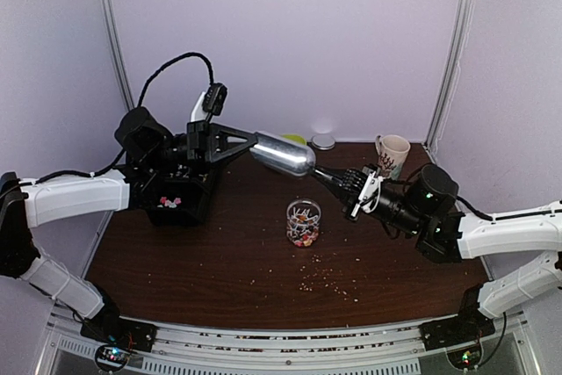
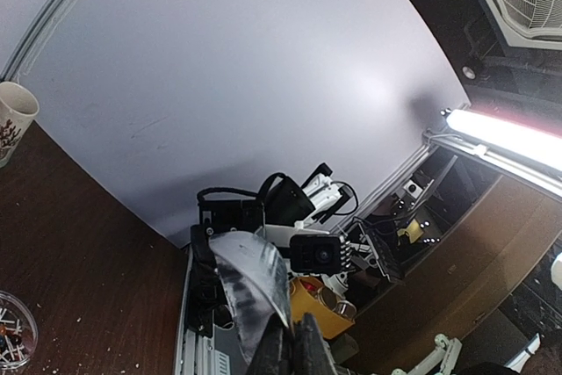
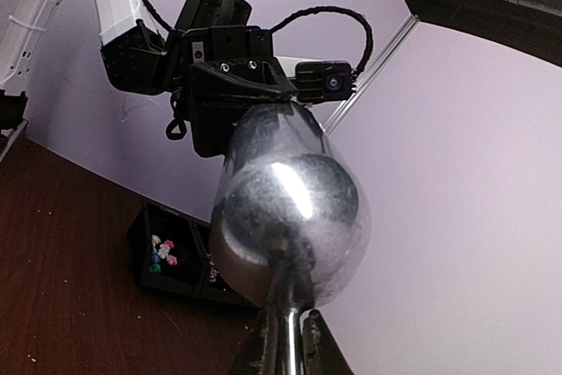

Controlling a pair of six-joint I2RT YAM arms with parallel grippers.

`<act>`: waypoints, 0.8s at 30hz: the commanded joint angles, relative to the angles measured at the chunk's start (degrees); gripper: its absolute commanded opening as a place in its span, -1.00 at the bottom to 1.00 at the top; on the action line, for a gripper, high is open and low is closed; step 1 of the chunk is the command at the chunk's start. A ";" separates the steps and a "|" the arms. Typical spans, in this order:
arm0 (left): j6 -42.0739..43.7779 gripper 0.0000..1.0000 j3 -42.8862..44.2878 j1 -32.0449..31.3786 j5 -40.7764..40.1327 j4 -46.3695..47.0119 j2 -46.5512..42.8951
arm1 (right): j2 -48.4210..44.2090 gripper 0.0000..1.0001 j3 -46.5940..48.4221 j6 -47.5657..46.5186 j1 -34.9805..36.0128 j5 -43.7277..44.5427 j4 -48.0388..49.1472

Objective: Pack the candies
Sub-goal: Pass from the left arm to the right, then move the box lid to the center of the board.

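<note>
Firstly, writing: the mug (image 1: 392, 154) carries a dark print, too small to read.
Candies, look: small candies (image 1: 304, 229) in pink, white and green tints, some with darker spots between them.
Candies, place: most lie inside a clear glass jar (image 1: 303, 213) near the middle of the table (image 1: 219, 256); a small cluster lies in a black tray (image 1: 191, 214) by the left edge of the table.
Candies, count: too many and too small to count.
Other counts: one jar, one tray, one mug, one silver scoop (image 1: 283, 154), two arms.
Mug, place: upright at the far right corner of the table.
Crumbs (image 1: 329, 278): pale, scattered on the table between the jar and the near edge.
Left gripper (image 1: 253, 140): clenched on one end of the silver scoop, which is held in the air above the table.
Right gripper (image 1: 320, 173): fingers (image 3: 309, 344) pressed together on the narrow handle of the scoop.
Scoop, look: shiny and hollow, lying roughly level between the two grippers.
</note>
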 commanded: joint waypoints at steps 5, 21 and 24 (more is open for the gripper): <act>-2.31 -1.00 0.48 -0.41 0.97 6.68 1.20 | 0.04 -1.00 1.84 1.56 -0.37 -2.76 0.24; 42.19 0.94 8.81 4.13 -16.32 -54.32 -8.52 | 1.08 -1.00 22.46 26.01 -11.01 9.73 -35.40; 48.43 0.96 10.67 4.75 -24.21 -63.32 -10.00 | 6.61 -1.00 31.38 31.21 -13.34 15.07 -45.14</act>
